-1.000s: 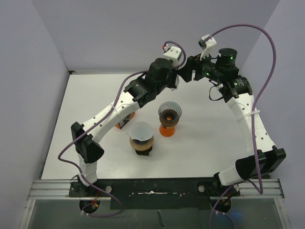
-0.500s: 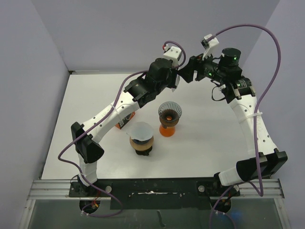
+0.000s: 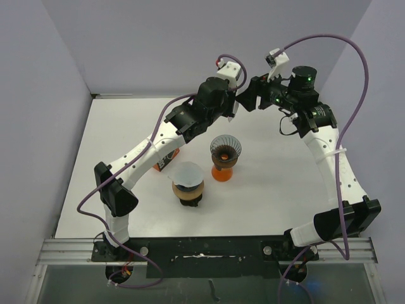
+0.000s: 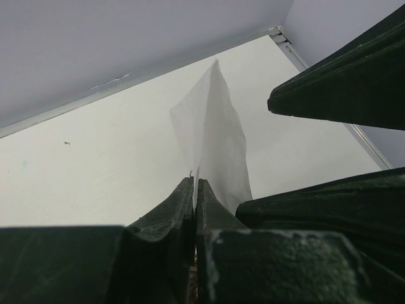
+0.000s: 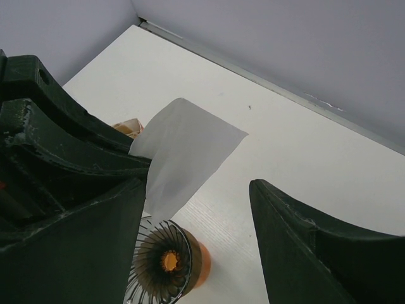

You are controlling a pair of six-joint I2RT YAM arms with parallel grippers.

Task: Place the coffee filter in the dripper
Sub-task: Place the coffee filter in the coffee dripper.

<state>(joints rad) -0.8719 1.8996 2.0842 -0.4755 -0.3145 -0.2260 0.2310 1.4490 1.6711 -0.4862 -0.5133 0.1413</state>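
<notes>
The left gripper (image 4: 195, 185) was pressed together on the lower edge of the filter (image 4: 214, 142) and held the flat paper up in the air, above the back part of the worktop (image 3: 272, 183). The right gripper (image 5: 197, 185) stood spread and faced it, with one finger on each side of the paper; as far as I could see, neither finger touched it. In my judgement the paper was held high and free so that the right gripper could take it or open it into a cone, because a flat sheet would not sit well in the dripper (image 3: 225, 151). The dripper stood empty on its orange foot, lower and nearer to the arm bases.

The top view gave the layout: the two grippers tip to tip, the dripper, and beside it a brown vessel (image 3: 188, 185) with a white cone inside. The filter was almost hidden there. The left wrist view showed the pinch itself, and the right fingers (image 4: 342, 95) close to the paper. Only the right wrist view showed the wide face of the sheet and the ribs of the dripper just below it
</notes>
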